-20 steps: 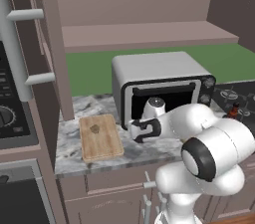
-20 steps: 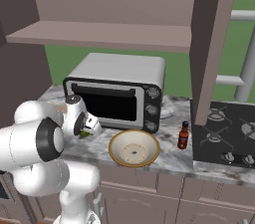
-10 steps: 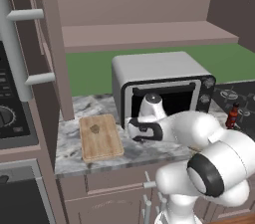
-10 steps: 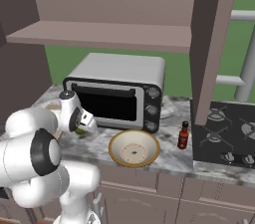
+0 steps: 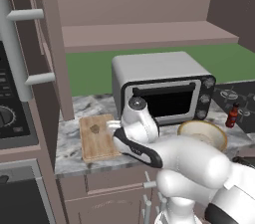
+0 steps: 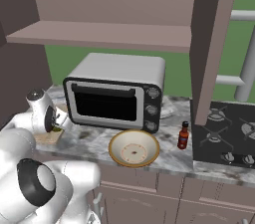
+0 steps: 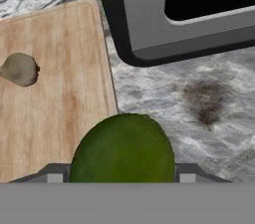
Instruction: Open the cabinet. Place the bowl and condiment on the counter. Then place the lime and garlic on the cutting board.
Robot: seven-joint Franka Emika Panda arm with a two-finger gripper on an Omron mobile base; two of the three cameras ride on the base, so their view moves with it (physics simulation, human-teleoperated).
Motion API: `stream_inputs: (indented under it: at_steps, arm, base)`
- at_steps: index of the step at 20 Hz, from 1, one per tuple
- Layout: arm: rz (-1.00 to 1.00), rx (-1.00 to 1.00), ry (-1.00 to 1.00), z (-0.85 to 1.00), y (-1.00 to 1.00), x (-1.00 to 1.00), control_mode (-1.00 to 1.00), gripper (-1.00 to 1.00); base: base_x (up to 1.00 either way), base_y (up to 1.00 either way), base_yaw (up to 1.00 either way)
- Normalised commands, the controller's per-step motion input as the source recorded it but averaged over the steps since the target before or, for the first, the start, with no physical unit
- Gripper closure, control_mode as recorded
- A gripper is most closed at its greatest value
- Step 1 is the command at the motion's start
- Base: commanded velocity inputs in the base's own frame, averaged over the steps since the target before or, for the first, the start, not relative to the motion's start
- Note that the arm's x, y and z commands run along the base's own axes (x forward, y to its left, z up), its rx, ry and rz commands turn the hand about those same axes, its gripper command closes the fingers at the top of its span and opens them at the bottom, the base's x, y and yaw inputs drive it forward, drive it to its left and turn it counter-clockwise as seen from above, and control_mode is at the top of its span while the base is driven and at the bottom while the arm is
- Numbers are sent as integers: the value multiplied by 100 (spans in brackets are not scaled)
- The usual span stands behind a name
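We hold the lime [image 7: 123, 149] clenched in our tool [image 7: 119, 175], low over the right edge of the cutting board [image 7: 50, 88], since that is where it belongs. The garlic [image 7: 20, 68] already rests on the board. The bowl [image 6: 133, 148] and condiment [image 6: 183, 136] stand on the worktop [image 6: 89, 138] below the open cabinet [image 6: 211, 39], beside the toaster oven [image 6: 117, 91].

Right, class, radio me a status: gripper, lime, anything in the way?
Gripper shut on round green lime, at light wooden cutting board's edge. Beige garlic bulb already on board. Nothing blocking.
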Motion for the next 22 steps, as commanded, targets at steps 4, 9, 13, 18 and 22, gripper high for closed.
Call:
stream_inputs:
  at_steps: [4, 9, 13, 18, 22]
  arm:
    - [0, 0, 3, 33, 89, 22, -100, 100]
    - [0, 0, 6, -4, 47, 17, -100, 100]
    - [0, 0, 0, -25, 1, 5, -100, 100]
    - [0, 0, 0, -19, 0, 3, -100, -100]
    - [0, 0, 0, 0, 0, 27, -100, -100]
  base:
    - [0, 0, 0]
    - [0, 0, 0]
    - [0, 0, 0]
    - [0, 0, 0]
    - [0, 0, 0]
